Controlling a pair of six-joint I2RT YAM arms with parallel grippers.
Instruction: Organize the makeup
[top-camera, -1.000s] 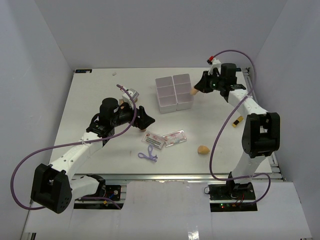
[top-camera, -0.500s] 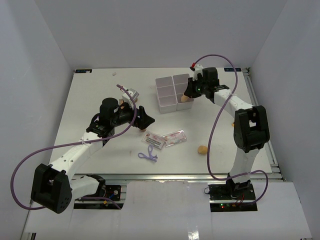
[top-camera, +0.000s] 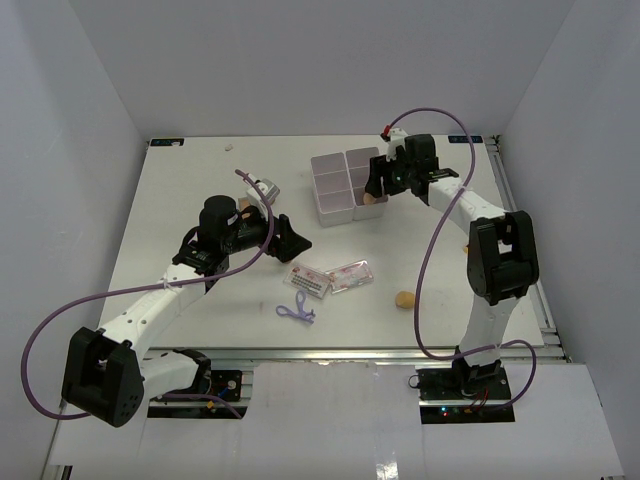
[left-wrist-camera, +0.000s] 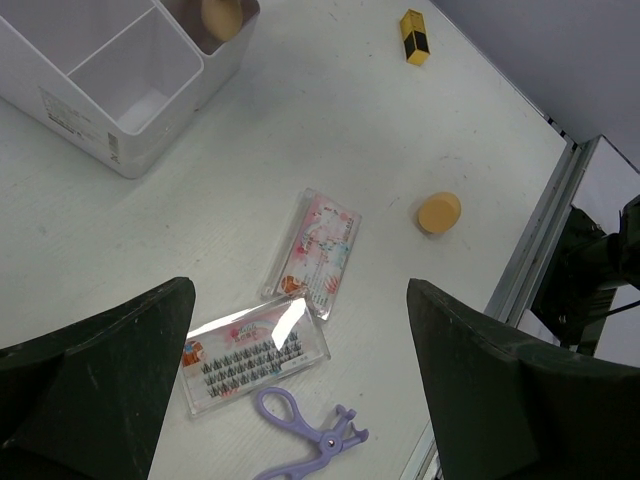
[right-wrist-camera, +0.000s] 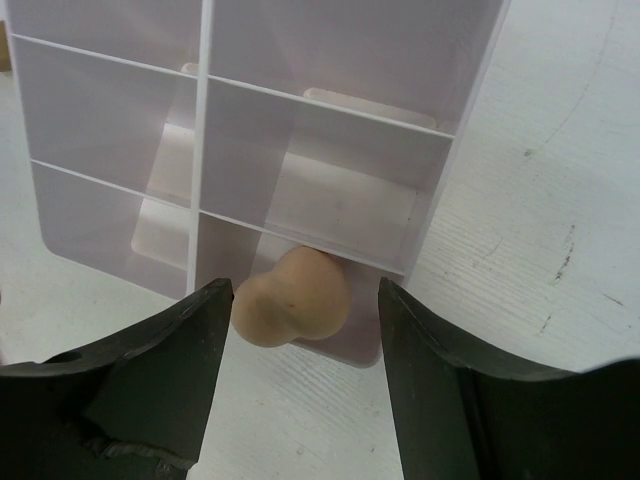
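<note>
1. Right jaws are apart over the near-right compartment of the white box (top-camera: 331, 186). They aren't pinching anything: a tan sponge (right-wrist-camera: 292, 297) lies in that compartment with a gap showing on one side of it.
2. That sponge is on its side. Its long axis runs roughly across from one finger to the other, and the smaller end looks to point at the box's middle divider.
3. Left jaws are spread wide with nothing between them, hanging over the worktop (top-camera: 200, 200) on the near side of the box.
4. Count so far is two sponges. The second sponge (top-camera: 404, 299) sits loose, near-right of the box.
5. Two clear packets (left-wrist-camera: 318, 252) lie flat, near side of the box. Their ends meet and their long axes make a shallow V.
6. One purple tool (left-wrist-camera: 300, 430) lies flat, nearer still than the packets. Its loop end points away from the loose sponge.
7. One yellow tube (left-wrist-camera: 413, 36) lies flat, off to the box's right.
</note>
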